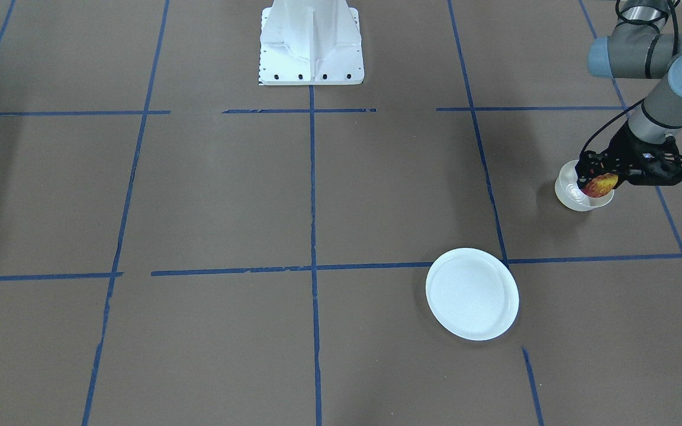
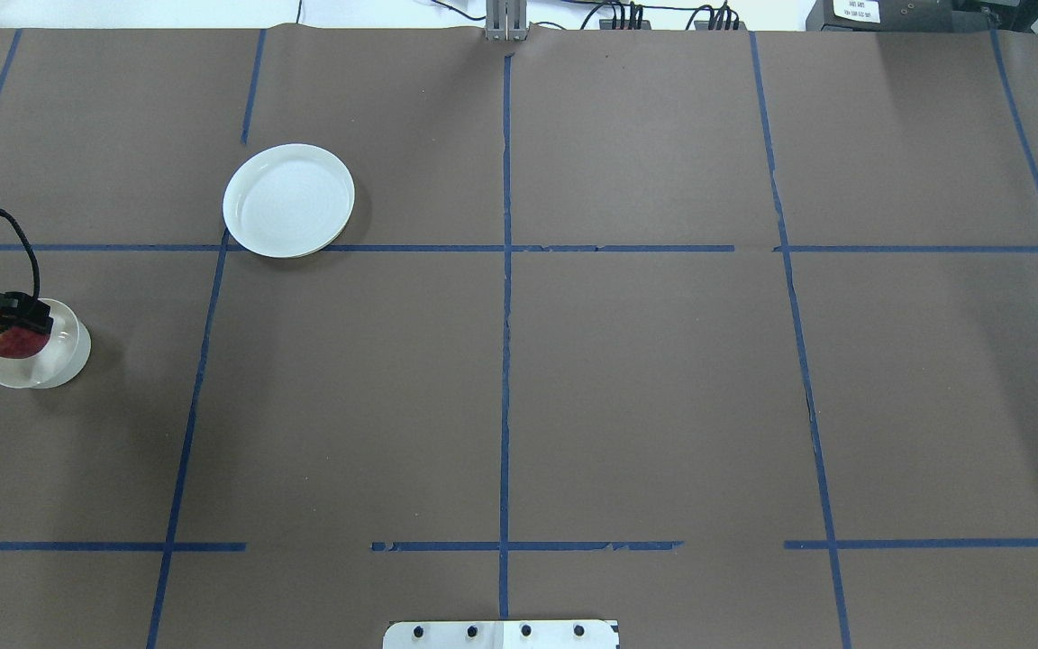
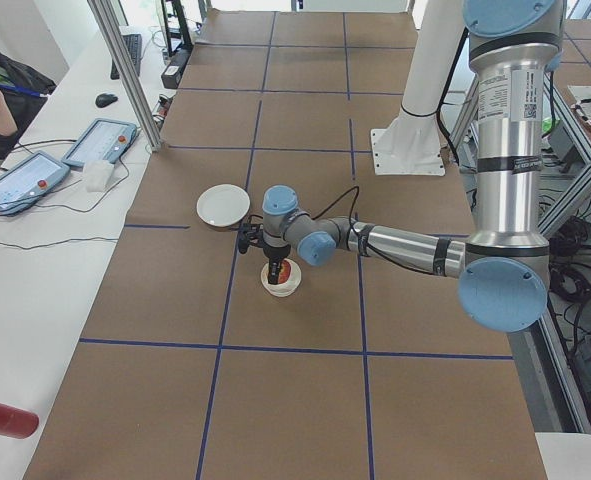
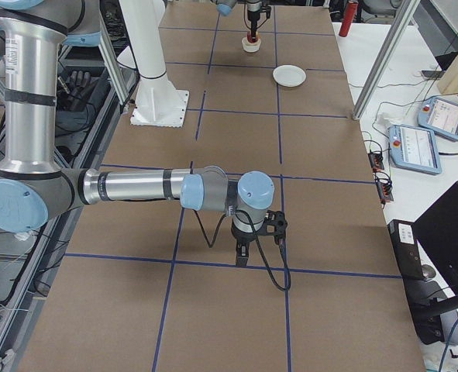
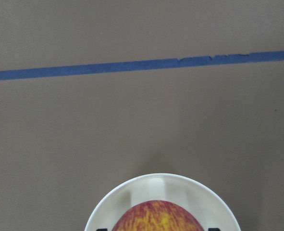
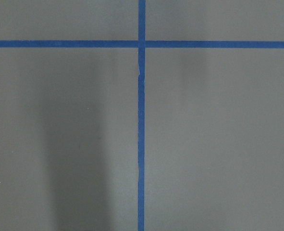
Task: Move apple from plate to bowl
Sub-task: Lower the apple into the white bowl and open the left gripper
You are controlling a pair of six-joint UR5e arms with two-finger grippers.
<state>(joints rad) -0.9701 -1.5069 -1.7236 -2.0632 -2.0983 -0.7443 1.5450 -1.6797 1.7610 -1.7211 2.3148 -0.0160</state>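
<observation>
**Apple gripped at the bowl's mouth**

The left fingers (image 1: 584, 176) are closed on the apple (image 1: 600, 186), which is at the mouth of the bowl (image 1: 569, 192). The left wrist view shows the rim ringing the apple. The plate (image 1: 472, 294) lies well apart on the desk (image 1: 228, 195). The right fingers (image 4: 241, 254) are wide open.

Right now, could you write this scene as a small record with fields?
left gripper: shut on the apple
apple: in the mouth of the bowl, between the gripper's fingers
bowl: upright on the table
plate: empty, apart from the bowl
right gripper: above the table, far from the bowl; open
</observation>
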